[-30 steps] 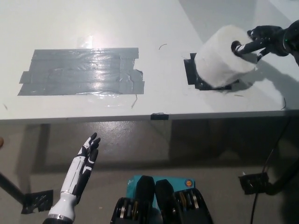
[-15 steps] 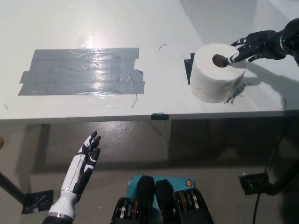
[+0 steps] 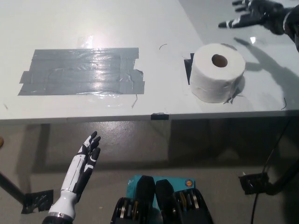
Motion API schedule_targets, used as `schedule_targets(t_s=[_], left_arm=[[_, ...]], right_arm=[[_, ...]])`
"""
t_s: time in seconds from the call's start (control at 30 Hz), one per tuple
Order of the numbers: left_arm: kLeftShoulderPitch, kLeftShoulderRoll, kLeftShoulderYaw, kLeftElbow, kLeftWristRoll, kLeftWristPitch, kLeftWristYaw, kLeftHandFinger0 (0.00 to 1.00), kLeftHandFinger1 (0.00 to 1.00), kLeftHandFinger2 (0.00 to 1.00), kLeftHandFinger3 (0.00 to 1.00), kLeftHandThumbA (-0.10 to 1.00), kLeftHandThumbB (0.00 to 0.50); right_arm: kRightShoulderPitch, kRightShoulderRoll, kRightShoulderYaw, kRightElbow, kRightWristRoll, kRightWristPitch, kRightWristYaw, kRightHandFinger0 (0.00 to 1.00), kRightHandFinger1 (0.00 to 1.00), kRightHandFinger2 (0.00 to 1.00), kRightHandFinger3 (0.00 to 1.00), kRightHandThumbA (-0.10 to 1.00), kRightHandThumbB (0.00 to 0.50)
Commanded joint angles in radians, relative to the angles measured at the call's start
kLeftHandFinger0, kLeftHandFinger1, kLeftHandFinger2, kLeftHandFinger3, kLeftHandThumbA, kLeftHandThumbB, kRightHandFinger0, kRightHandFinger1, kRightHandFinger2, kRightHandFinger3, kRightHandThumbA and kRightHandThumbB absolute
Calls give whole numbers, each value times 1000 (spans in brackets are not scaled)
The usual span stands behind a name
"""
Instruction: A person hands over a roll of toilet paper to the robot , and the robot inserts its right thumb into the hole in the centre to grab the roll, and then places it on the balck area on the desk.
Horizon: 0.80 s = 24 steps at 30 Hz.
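Head view shows our right hand [image 3: 254, 14] at the top right corner, raised over the bench [image 3: 154, 23], with the fingers spread apart and holding nothing. The arm behind it is cut off by the picture edge, so we see only the hand and a bit of the wrist. Below this hand and a little toward our left, well apart from it, the roll of toilet paper [image 3: 218, 72] stands on its flat end on the bench, the brown hole in the centre facing up. The roll sits on the black area [image 3: 188, 70], which it hides almost fully; only a dark strip shows at the roll's left side and small dark bits at its lower edge. Farther to the left of the roll lies a wide patch of grey tape [image 3: 81, 71], shiny from the light. Our left hand [image 3: 83, 165] rests low, in front of the bench edge, fingers straight and slightly apart, empty.
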State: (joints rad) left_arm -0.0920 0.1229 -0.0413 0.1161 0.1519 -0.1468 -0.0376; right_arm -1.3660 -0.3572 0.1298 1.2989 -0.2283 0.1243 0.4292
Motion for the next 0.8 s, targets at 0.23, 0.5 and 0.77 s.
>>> schedule_targets(t_s=[0.23,0.5,0.77], left_arm=[[-77,10,1,0,-1,-24,0,1000,1000,1000,1000,1000,62],[-92,8,2,30,-11,-54,0,1000,1000,1000,1000,1000,47],[-140,6,10,69,-20,-51,3,1000,1000,1000,1000,1000,79]], right_arm=[[58,12,-206,-741,91,-64,-245,1000,1000,1000,1000,1000,436],[513,173,-256,-1526,281,25,-202,1000,1000,1000,1000,985,405],[828,258,-218,-1811,267,-92,-244,1000,1000,1000,1000,1000,363]])
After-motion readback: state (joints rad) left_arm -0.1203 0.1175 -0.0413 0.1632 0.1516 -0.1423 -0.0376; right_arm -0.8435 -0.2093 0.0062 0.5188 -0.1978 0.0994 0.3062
